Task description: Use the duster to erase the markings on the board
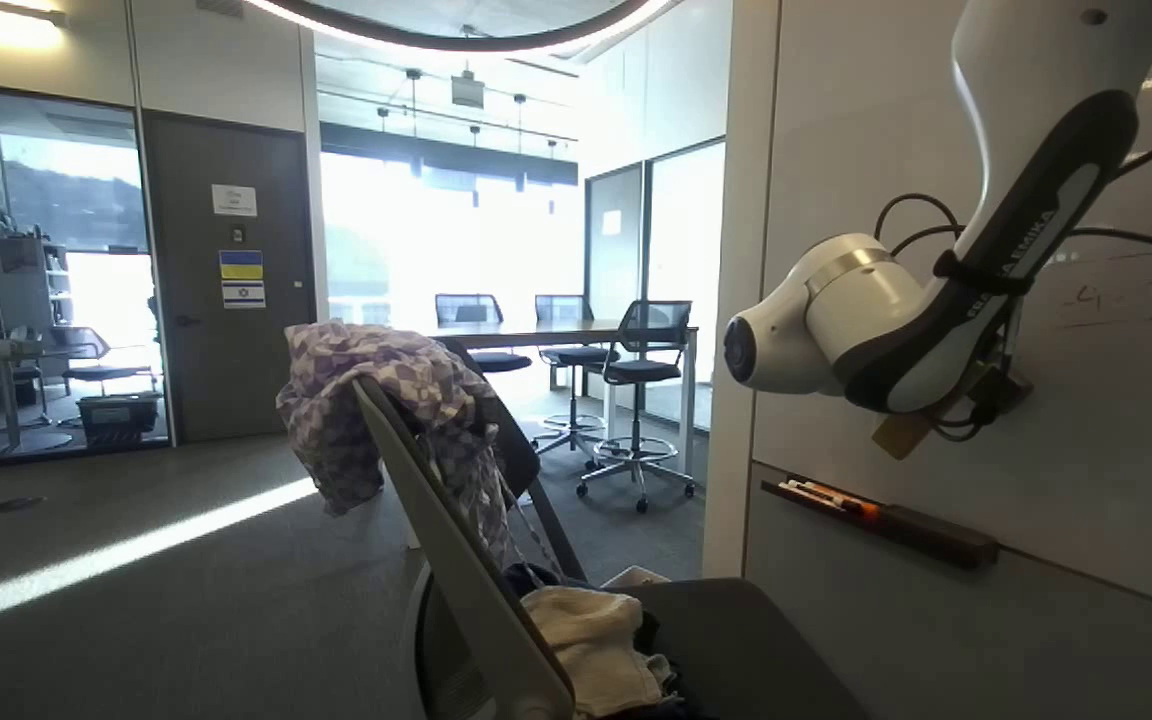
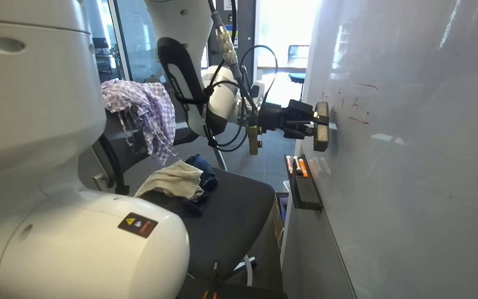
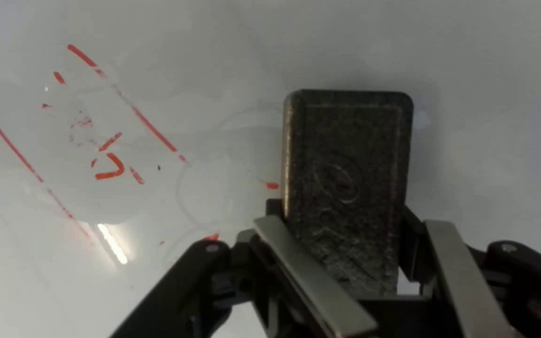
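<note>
The duster is a dark rectangular block (image 3: 345, 136) in the wrist view; an exterior view shows it upright (image 2: 321, 140) facing the board. My gripper (image 3: 343, 223) is shut on its sides; it also shows in an exterior view (image 2: 320, 119). The white board (image 2: 430, 187) stands in front of the duster; whether they touch I cannot tell. Red markings (image 3: 119, 164) with two long broken lines lie left of the duster in the wrist view, some partly smeared. Small red bits show beside the duster and left finger. The markings also show in an exterior view (image 1: 1116, 320).
A dark ledge (image 2: 313, 203) on the board's lower edge holds several markers (image 2: 297, 166) and a dark block. It also shows in an exterior view (image 1: 936, 540). A chair (image 2: 230, 207) with clothes (image 2: 172, 178) and a checkered cloth (image 1: 376, 380) stands near the arm.
</note>
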{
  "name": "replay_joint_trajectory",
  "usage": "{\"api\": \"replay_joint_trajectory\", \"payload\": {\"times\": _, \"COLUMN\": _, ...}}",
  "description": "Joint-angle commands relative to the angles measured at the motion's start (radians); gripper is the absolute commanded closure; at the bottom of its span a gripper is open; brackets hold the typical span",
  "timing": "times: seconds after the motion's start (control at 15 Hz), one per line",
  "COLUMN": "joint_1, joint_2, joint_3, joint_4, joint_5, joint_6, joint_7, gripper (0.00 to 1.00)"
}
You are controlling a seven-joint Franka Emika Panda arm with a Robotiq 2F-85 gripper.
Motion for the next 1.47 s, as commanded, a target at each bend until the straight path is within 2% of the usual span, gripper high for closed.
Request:
{"api": "replay_joint_trajectory", "payload": {"times": 0.0, "joint_1": 0.009, "joint_2": 0.019, "joint_3": 0.018, "joint_4": 0.091, "joint_5": 0.007, "joint_6": 0.021, "joint_7": -0.022, "gripper": 0.69}}
{"api": "replay_joint_trajectory", "payload": {"times": 0.27, "joint_1": 0.025, "joint_2": 0.089, "joint_3": 0.037, "joint_4": 0.207, "joint_5": 0.004, "joint_6": 0.013, "joint_7": -0.050, "gripper": 0.69}}
{"api": "replay_joint_trajectory", "payload": {"times": 0.6, "joint_1": 0.026, "joint_2": 0.257, "joint_3": 0.027, "joint_4": 0.387, "joint_5": 0.022, "joint_6": -0.113, "joint_7": -0.054, "gripper": 0.69}}
{"api": "replay_joint_trajectory", "payload": {"times": 0.93, "joint_1": 0.020, "joint_2": 0.396, "joint_3": 0.014, "joint_4": 0.509, "joint_5": 0.005, "joint_6": -0.211, "joint_7": -0.054, "gripper": 0.69}}
{"api": "replay_joint_trajectory", "payload": {"times": 1.4, "joint_1": -0.001, "joint_2": 0.410, "joint_3": 0.027, "joint_4": 0.581, "joint_5": 0.054, "joint_6": -0.150, "joint_7": -0.088, "gripper": 0.69}}
